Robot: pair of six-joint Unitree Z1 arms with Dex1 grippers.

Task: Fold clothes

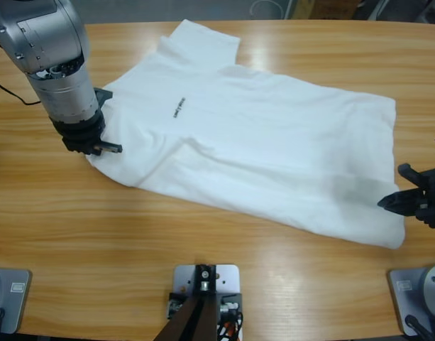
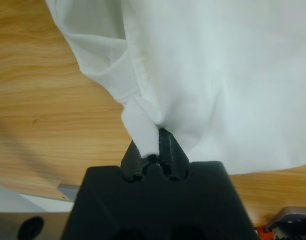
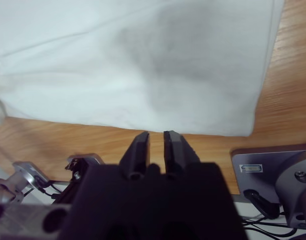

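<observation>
High view is showing a long wooden table (image 1: 96, 227) stretching across the whole picture, its grain running side to side, with a strip of grey floor (image 1: 224, 8) showing beyond the far edge. No containers are showing on it.

Lying on the table is a white T-shirt (image 1: 274, 142), spread mostly flat and slanting across the middle, chest side up, with a small dark logo (image 1: 179, 108) facing the camera. One sleeve (image 1: 203, 39) is pointing toward the far edge; the hem is lying toward the right end of the table.

At the left end the left arm (image 1: 57, 64) is reaching down over the shirt's edge. In the left wrist view the left gripper (image 2: 155, 145) is pinching a fold of white cloth, its jaws closed on the fabric, and the shirt is hanging from that pinch in wrinkles over bare wood.

At the right edge the right gripper (image 1: 405, 188) is sitting just beside the shirt's near hem corner. In the right wrist view its jaws are standing close together with only a thin slit between them, holding nothing, and the shirt's edge is lying just ahead of the tips.
</observation>
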